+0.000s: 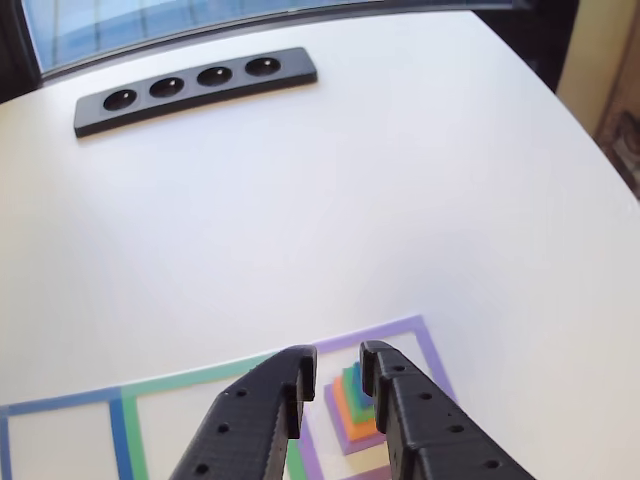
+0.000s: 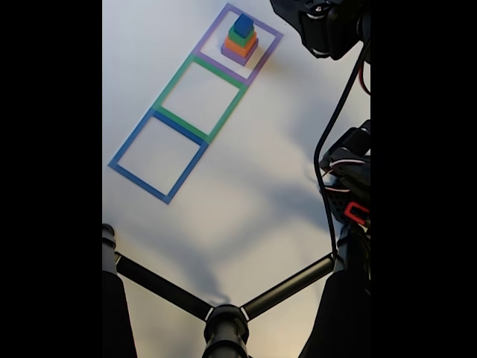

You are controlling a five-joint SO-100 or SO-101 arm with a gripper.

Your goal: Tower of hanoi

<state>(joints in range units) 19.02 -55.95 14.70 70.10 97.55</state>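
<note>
The tower of hanoi [image 2: 240,41] stands stacked inside the purple tape square [image 2: 211,30] at the top of the fixed view: purple slab [image 2: 237,54] at the bottom, then the orange block [image 2: 240,47], the green cube [image 2: 242,36] and the blue cube [image 2: 243,25] on top. In the other view the same stack [image 1: 350,408] shows between and beyond my black fingers, its top partly hidden. My gripper [image 1: 338,358] is open beside it, holding nothing.
A black four-socket power strip [image 1: 195,88] lies far back on the white table. A green tape square adjoins the purple one, and a blue one adjoins the green. The arm body and a cable [image 2: 328,149] occupy the right; a black stand [image 2: 223,321] crosses the bottom.
</note>
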